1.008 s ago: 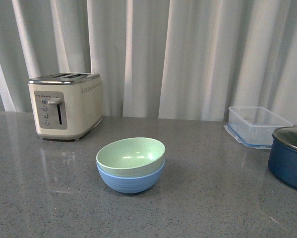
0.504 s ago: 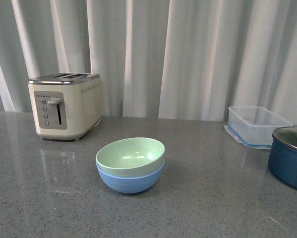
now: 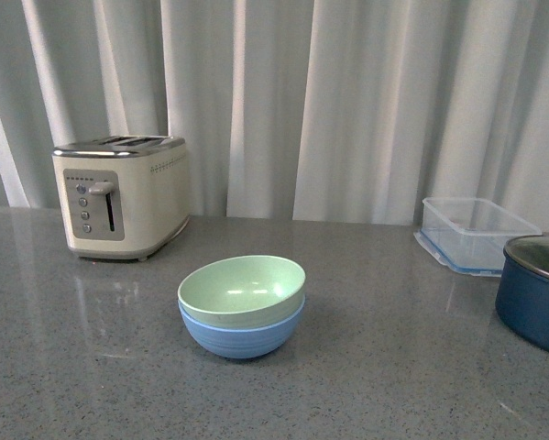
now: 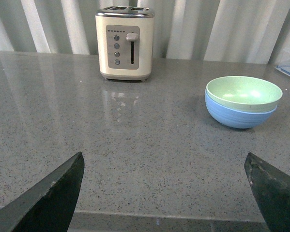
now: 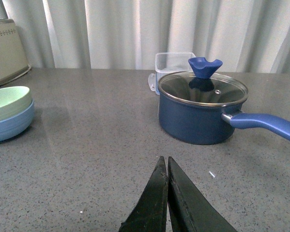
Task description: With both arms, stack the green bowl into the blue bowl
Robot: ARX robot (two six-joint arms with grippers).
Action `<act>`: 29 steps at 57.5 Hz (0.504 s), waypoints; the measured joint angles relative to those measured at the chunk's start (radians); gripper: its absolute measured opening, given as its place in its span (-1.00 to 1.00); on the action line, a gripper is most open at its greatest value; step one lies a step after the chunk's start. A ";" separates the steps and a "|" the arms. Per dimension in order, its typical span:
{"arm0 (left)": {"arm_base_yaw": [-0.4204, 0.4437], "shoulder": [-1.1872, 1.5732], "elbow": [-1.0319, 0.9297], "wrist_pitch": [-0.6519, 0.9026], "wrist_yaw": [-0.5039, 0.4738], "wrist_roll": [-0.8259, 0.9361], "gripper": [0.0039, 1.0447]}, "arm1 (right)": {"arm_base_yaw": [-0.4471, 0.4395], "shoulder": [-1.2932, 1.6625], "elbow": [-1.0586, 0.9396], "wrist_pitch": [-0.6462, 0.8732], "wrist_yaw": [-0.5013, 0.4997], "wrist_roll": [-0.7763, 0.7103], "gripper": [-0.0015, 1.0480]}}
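Green bowl (image 3: 242, 290) nested in blue bowl (image 3: 242, 335); left gripper (image 4: 166, 193) spread, right gripper (image 5: 165, 193) seemingly closed.

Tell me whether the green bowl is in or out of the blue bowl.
In. The pale mint-green round bowl sits nested upright inside the light sky-blue round bowl, with only its upper band and rim showing above the blue rim. No fingers touch either.
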 joint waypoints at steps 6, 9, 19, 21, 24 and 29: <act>0.000 0.000 0.000 0.000 0.000 0.000 0.87 | 0.000 -0.027 0.000 -0.027 0.000 0.000 -0.98; 0.000 0.000 0.000 0.000 0.000 0.000 0.87 | 0.000 -0.042 0.000 -0.042 0.000 0.000 -0.98; 0.000 0.000 0.000 0.000 0.000 0.000 0.87 | 0.000 -0.173 0.000 -0.206 0.000 0.000 -0.98; 0.000 0.000 0.000 0.000 0.000 0.000 0.87 | 0.000 -0.216 0.000 -0.243 0.000 0.000 -0.98; 0.000 0.000 0.000 0.000 0.000 0.000 0.87 | 0.000 -0.241 0.000 -0.245 0.000 0.000 -0.98; 0.000 -0.001 0.000 0.000 0.000 0.000 0.87 | 0.000 -0.242 0.000 -0.249 0.000 -0.001 -0.98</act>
